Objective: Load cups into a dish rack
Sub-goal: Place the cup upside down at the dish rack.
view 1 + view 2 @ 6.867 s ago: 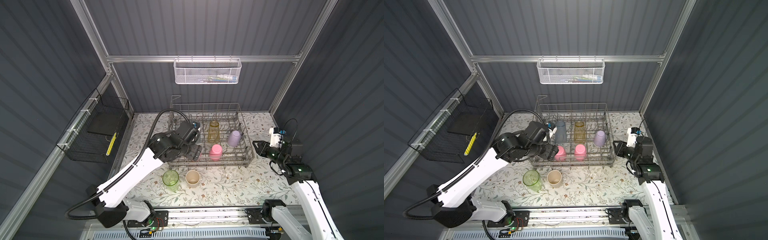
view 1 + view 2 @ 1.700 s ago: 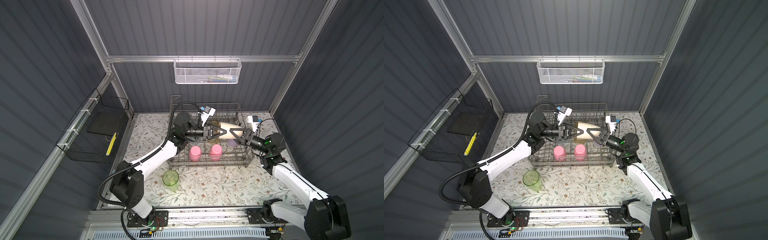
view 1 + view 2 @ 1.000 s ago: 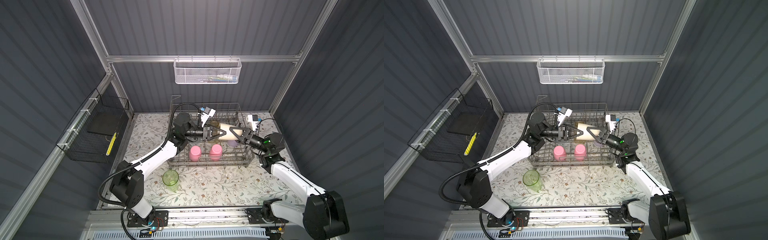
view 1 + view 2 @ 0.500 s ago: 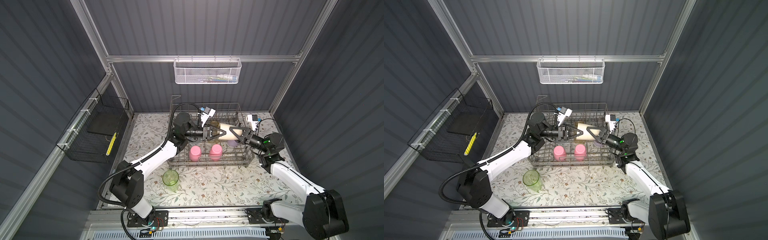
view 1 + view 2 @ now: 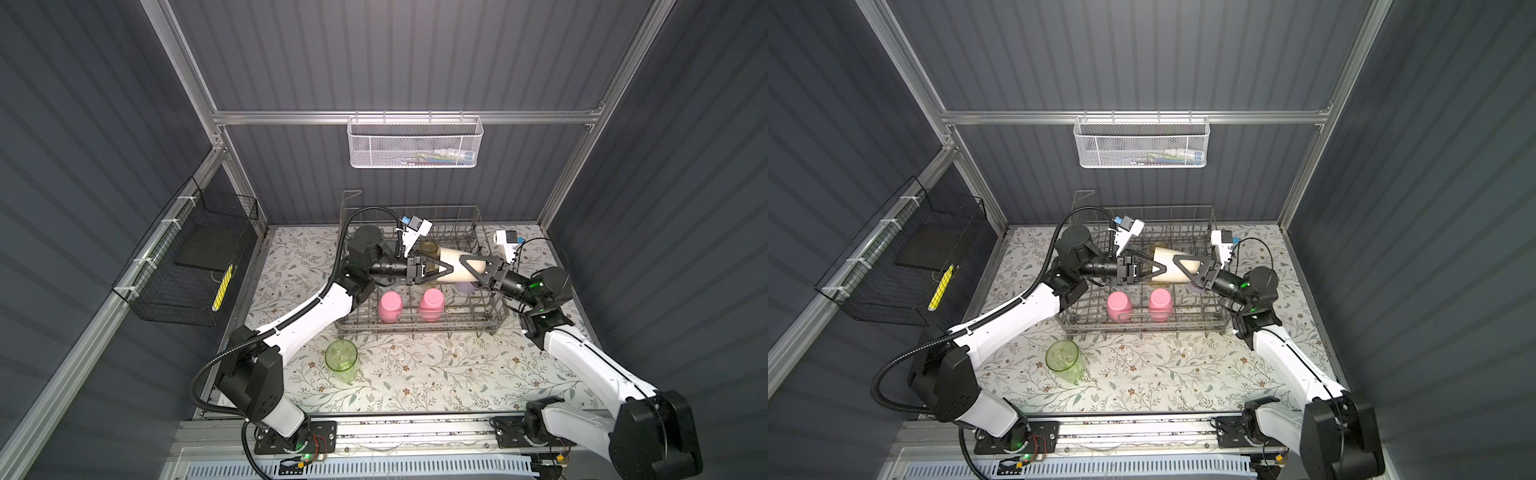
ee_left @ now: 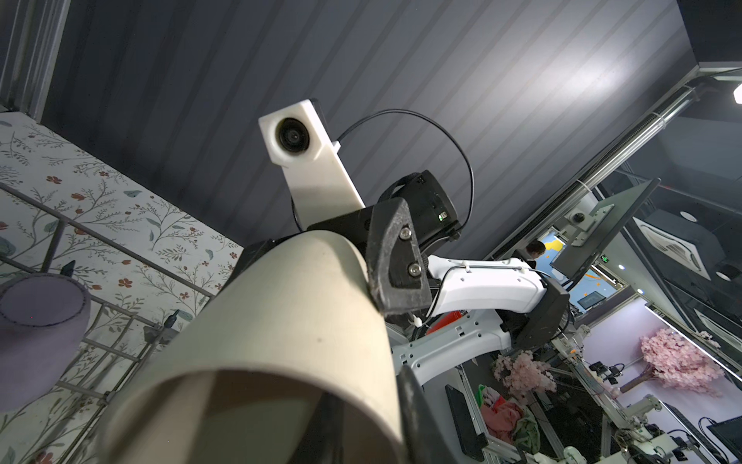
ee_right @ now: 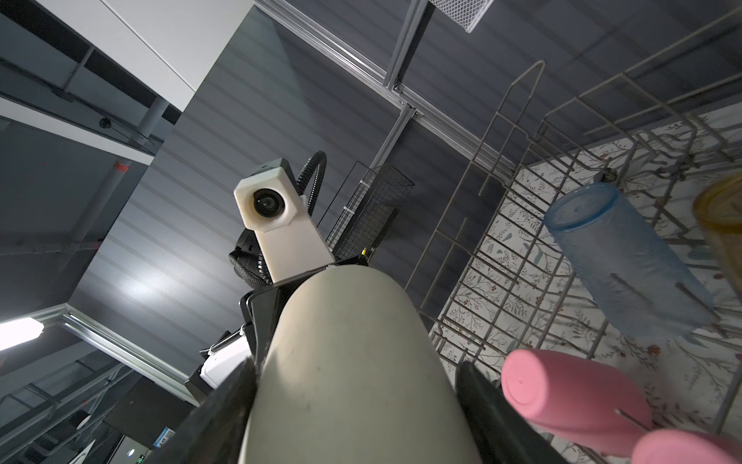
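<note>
Beige cup [image 5: 451, 270], held level in mid-air over the near side of the rack [image 5: 419, 326], during an arm-to-arm handover. Right fingers [image 6: 395, 257] clamp its body; left fingers [image 6: 413, 418] straddle its rim, though whether they pinch it cannot be told. Next, presumably: left withdraws, right upends cup onto free tines.

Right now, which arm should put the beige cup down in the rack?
The right. Its jaws clasp the beige cup around the body, over the rack. The left jaws only reach the cup's open rim, so the right arm can probably lower it alone.
</note>
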